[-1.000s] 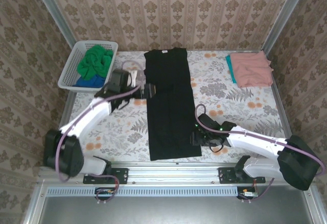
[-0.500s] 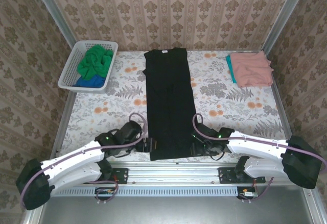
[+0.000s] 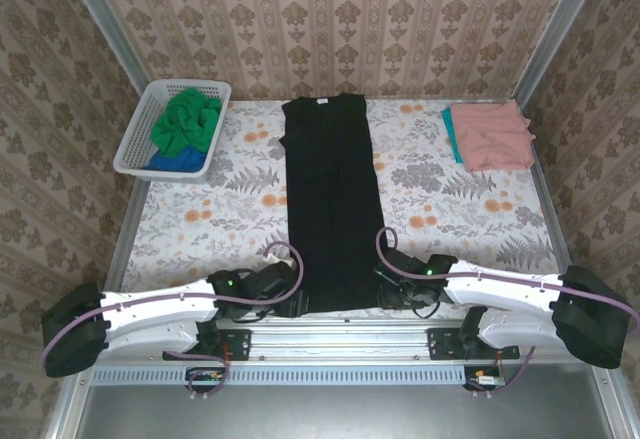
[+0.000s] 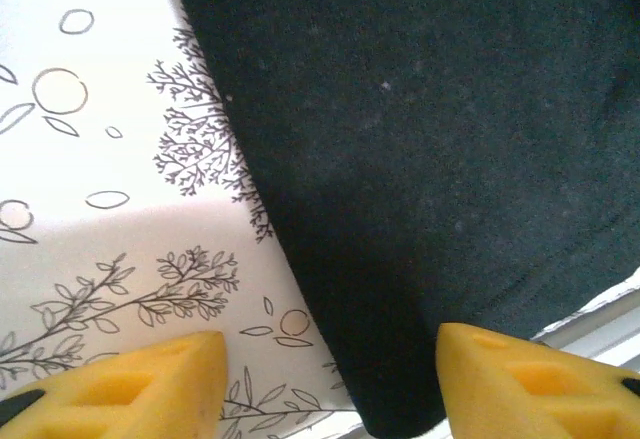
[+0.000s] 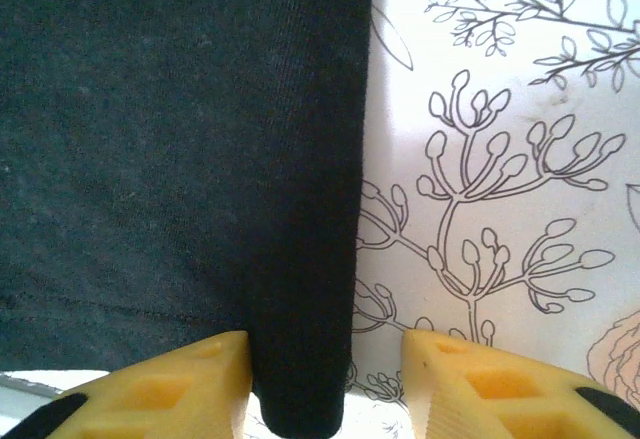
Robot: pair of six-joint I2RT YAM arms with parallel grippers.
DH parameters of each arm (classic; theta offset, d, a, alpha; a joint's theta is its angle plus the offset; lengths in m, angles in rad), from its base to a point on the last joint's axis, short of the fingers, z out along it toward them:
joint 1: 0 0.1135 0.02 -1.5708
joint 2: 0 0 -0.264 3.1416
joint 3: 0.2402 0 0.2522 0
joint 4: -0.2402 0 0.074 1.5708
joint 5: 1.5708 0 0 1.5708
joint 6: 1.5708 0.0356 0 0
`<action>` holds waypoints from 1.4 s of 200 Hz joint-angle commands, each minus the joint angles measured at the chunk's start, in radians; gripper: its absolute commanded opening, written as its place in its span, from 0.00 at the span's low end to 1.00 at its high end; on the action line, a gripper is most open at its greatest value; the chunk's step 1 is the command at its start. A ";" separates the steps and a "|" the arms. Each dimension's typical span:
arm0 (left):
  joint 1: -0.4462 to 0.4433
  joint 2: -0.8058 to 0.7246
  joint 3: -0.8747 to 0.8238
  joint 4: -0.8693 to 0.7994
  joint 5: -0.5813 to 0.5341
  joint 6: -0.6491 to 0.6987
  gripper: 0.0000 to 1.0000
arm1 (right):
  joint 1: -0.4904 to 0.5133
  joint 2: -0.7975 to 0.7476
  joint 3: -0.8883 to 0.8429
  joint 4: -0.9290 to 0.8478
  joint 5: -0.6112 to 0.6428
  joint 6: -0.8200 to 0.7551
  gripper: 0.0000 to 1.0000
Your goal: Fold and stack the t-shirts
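Now that left gripper (image 3: 298, 299) has joined right gripper (image 3: 384, 293) at the hem, we straddle both corners.
Jaws apart, black cotton t-shirt (image 3: 332, 199) not pinched yet.

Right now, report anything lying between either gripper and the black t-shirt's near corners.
Nothing visible does. The left gripper straddles the black t-shirt's near-left corner and the right gripper its near-right corner, jaws apart, with floral tablecloth beside the fabric.
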 commanded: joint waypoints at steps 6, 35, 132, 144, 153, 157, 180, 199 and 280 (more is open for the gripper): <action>-0.030 0.022 -0.026 0.123 0.031 -0.042 0.52 | 0.026 0.034 -0.004 0.077 -0.037 0.033 0.41; -0.068 -0.018 -0.019 0.110 0.008 -0.058 0.49 | 0.029 0.035 0.018 0.064 -0.028 0.020 0.36; -0.094 0.040 -0.084 0.202 0.020 -0.095 0.40 | 0.046 0.023 0.036 0.079 -0.003 0.010 0.25; -0.094 0.034 -0.083 0.197 0.026 -0.092 0.31 | 0.049 0.019 0.040 0.075 0.000 0.010 0.21; -0.094 0.013 -0.085 0.191 0.025 -0.088 0.23 | 0.051 0.013 0.045 0.070 0.003 0.009 0.16; -0.094 -0.002 -0.084 0.187 0.023 -0.086 0.20 | 0.051 0.010 0.048 0.065 0.004 0.006 0.14; -0.091 -0.108 -0.078 0.143 0.001 -0.069 0.03 | 0.051 -0.021 0.079 0.027 0.032 0.002 0.06; -0.075 -0.205 -0.055 0.077 -0.021 -0.040 0.00 | 0.050 -0.047 0.121 -0.037 0.062 -0.014 0.03; 0.443 -0.206 0.255 -0.032 0.135 0.288 0.00 | -0.198 0.066 0.456 -0.075 0.105 -0.302 0.03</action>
